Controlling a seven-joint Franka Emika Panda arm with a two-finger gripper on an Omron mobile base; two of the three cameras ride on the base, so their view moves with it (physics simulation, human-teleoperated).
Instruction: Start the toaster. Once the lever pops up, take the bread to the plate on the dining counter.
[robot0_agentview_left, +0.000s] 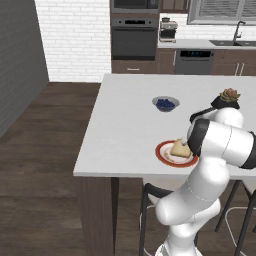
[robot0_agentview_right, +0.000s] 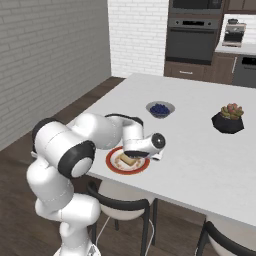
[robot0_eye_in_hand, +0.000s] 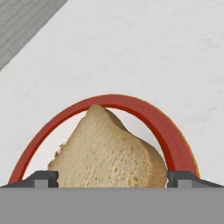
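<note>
The bread (robot0_eye_in_hand: 109, 151) lies on the plate (robot0_eye_in_hand: 153, 118), a pale tan slice with one corner pointing away from the hand and its crumb side up. From the left base view it looks to lean a little rather than lie quite flat, one edge raised above the plate's pale centre. The plate sits on the dining counter (robot0_agentview_left: 125, 125), close to the near edge, toward the left end of that side as seen from the right base view.

The gripper (robot0_eye_in_hand: 112, 177) hangs just over the plate with its jaws spread wide, one fingertip (robot0_eye_in_hand: 41, 178) on either side of the slice; they touch the bread's edges and hold it between them. In the right base view the hand reaches over the far right rim of the plate, the arm bent low over the counter edge.

Further in on the counter, toward its middle, is a small grey bowl (robot0_agentview_left: 165, 103) of blue berries, well apart from the plate. A dark pot with a succulent (robot0_agentview_right: 228, 118) stands off toward the right side. Dark stools (robot0_agentview_right: 122, 205) are tucked under the near edge. Against the far wall are a built-in oven (robot0_agentview_left: 134, 36) and a sink tap (robot0_agentview_left: 239, 30).
</note>
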